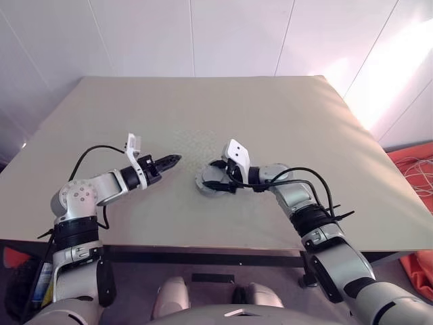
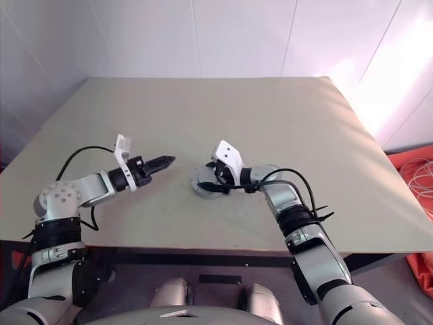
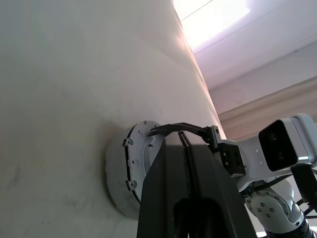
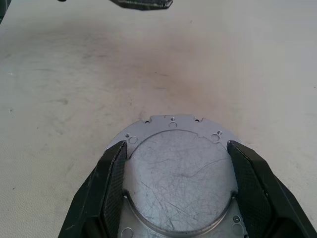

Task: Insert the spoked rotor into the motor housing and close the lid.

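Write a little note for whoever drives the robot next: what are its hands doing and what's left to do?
Left gripper: shut, empty, above the table, tips aimed at the motor housing.
Right gripper: jaws wide around the motor housing, one finger on each side.
Housing sits on the table showing a flat scratched silver face.
I cannot tell whether the rotor is inside.
Left: confirm that, and that the lid is closed.

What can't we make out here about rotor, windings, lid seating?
- Inside of the motor housing: a scratched silvery round face covers it in the right wrist view, so no windings or rotor can be made out.
- Grip contact: right gripper straddles the housing; whether its fingers press the sides cannot be told.
- Housing's far side, left wrist view: hidden behind the shut left gripper.
- Head views: housing too small, partly behind the right gripper.
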### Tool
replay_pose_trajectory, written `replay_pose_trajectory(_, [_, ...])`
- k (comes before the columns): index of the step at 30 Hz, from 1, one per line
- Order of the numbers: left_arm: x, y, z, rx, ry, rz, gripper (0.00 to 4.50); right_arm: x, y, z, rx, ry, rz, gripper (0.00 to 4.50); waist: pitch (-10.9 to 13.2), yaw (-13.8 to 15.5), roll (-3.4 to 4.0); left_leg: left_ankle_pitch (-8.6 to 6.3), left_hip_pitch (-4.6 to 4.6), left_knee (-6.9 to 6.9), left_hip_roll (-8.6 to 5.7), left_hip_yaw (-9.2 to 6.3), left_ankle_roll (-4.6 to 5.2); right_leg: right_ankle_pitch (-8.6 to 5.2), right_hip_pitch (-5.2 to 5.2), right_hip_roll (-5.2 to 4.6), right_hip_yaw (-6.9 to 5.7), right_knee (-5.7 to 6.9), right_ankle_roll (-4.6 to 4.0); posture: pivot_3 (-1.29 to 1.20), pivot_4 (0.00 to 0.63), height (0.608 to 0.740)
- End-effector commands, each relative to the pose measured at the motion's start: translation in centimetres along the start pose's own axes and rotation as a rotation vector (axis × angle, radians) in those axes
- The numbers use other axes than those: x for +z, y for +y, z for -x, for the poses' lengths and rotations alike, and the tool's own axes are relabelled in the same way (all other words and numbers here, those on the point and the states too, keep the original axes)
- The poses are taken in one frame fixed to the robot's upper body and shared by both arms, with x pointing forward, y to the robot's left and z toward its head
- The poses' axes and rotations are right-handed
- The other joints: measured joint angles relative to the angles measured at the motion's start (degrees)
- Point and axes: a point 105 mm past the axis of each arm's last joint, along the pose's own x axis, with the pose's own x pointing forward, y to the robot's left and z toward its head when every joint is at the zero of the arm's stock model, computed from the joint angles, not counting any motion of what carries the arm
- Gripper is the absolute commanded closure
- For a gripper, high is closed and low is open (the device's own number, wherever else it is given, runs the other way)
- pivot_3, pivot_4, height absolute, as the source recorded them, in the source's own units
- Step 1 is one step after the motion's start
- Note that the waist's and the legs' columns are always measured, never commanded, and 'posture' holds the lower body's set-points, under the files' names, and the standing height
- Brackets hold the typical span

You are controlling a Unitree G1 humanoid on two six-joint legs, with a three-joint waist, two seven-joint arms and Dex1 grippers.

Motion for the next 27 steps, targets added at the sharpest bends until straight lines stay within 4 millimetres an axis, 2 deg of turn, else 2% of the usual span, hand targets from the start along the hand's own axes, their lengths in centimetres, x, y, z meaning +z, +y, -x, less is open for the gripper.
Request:
replay_pose_trajectory(1, [-0.1, -1.6, -0.8, -0.056, 0.009, -0.022, 4.5, -2.5, 0.2, 0.5, 0.012, 0.124, -0.022, 1.39, 0.0, 0.01, 0.0, 0.0, -0.01, 0.0, -0.01, 0.0, 0.0, 0.0, 0.0, 0.0, 0.0, 0.0, 0.0, 0.0, 0.0, 0.74])
replay_pose_trajectory(11, [-0.8, -2.3, -1.5, -0.076, 0.035, -0.014, 4.5, -4.0, 0.2, 1.1, 0.003, 0.205, -0.022, 1.39, -0.02, 0.16, 0.0, 0.0, 0.0, -0.01, -0.02, 0.0, -0.01, -0.19, 0.03, -0.01, 0.0, -0.01, 0.33, 0.0, 0.0, 0.74])
replay_pose_trajectory(18, [-0.7, -2.1, -1.2, -0.068, 0.031, -0.017, 4.5, -4.7, -1.1, 1.7, -0.06, 0.247, -0.031, 1.39, -0.03, 0.26, 0.0, 0.02, 0.06, -0.01, -0.01, 0.0, -0.04, -0.21, 0.12, 0.0, 0.0, 0.0, 0.36, 0.0, 0.0, 0.74])
replay_pose_trajectory(27, [-0.7, -2.1, -1.2, -0.068, 0.03, -0.013, 4.5, -5.0, -1.4, 1.9, -0.064, 0.254, -0.049, 1.39, -0.04, 0.39, 0.02, 0.16, 0.31, 0.01, -0.02, 0.0, -0.1, -0.23, 0.33, -0.02, 0.0, -0.07, 0.41, 0.0, 0.0, 0.74])
